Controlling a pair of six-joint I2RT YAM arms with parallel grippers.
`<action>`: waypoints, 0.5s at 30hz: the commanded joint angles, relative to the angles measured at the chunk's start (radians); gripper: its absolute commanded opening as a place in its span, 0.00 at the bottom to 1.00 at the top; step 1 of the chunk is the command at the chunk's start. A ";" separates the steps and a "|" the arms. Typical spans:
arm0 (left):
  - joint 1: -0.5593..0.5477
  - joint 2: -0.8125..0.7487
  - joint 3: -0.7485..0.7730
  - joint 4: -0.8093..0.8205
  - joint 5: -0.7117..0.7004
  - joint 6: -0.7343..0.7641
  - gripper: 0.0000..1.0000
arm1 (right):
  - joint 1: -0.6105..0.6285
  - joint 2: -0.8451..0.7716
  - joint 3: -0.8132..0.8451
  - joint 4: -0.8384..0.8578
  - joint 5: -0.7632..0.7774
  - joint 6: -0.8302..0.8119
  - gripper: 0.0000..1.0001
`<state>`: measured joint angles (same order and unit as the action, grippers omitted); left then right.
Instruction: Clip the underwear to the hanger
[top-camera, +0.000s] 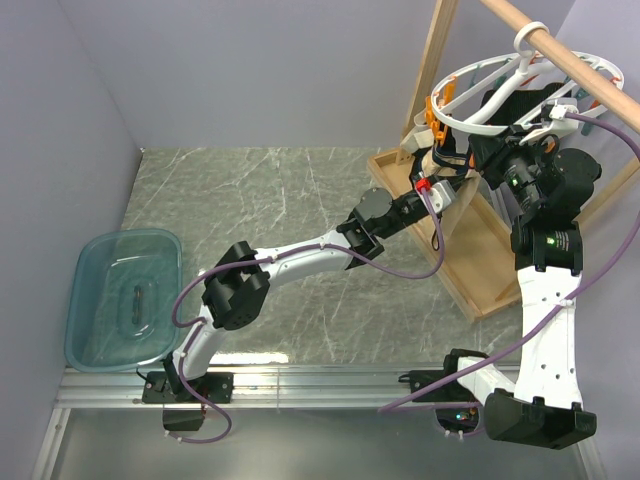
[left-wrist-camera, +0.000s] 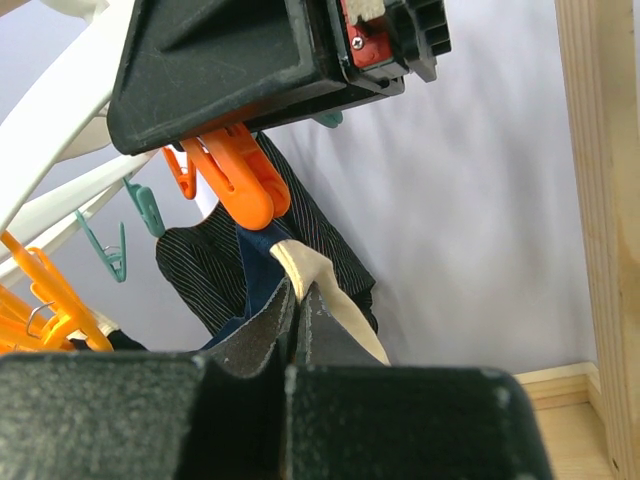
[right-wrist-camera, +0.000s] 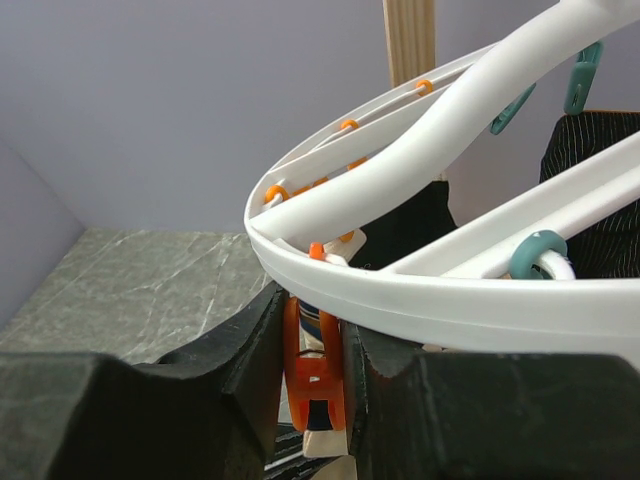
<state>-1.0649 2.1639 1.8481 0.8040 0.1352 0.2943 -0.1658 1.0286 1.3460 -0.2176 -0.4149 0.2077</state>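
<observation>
The white ring hanger (top-camera: 455, 118) hangs from the wooden rod, with orange and teal clips below it. My left gripper (left-wrist-camera: 297, 295) is shut on a fold of the beige underwear (left-wrist-camera: 312, 268) with navy trim and holds it up just under an orange clip (left-wrist-camera: 235, 180). My right gripper (right-wrist-camera: 313, 322) is shut on that orange clip (right-wrist-camera: 317, 375), squeezing its handles below the hanger's rim (right-wrist-camera: 420, 300). Beige fabric (right-wrist-camera: 327, 442) shows at the clip's lower end. In the top view both grippers, left (top-camera: 438, 168) and right (top-camera: 478, 155), meet under the hanger's left side.
A black striped garment (left-wrist-camera: 210, 270) hangs on the hanger behind the underwear. Teal clips (left-wrist-camera: 110, 255) dangle nearby. The wooden frame's post (left-wrist-camera: 600, 200) and base board (top-camera: 470, 250) stand close by. A teal bin (top-camera: 125, 300) sits at the table's left.
</observation>
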 joint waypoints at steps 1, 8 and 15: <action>-0.009 -0.050 0.007 0.043 0.023 0.014 0.00 | 0.003 -0.004 0.012 0.076 0.022 -0.008 0.00; -0.012 -0.042 0.023 0.034 0.040 0.022 0.00 | 0.003 -0.009 0.008 0.089 0.022 -0.008 0.00; -0.017 -0.044 0.010 0.029 0.049 0.032 0.00 | 0.003 -0.010 0.004 0.095 0.018 -0.013 0.00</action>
<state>-1.0725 2.1639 1.8481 0.8032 0.1612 0.3065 -0.1658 1.0286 1.3460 -0.2123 -0.4191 0.2073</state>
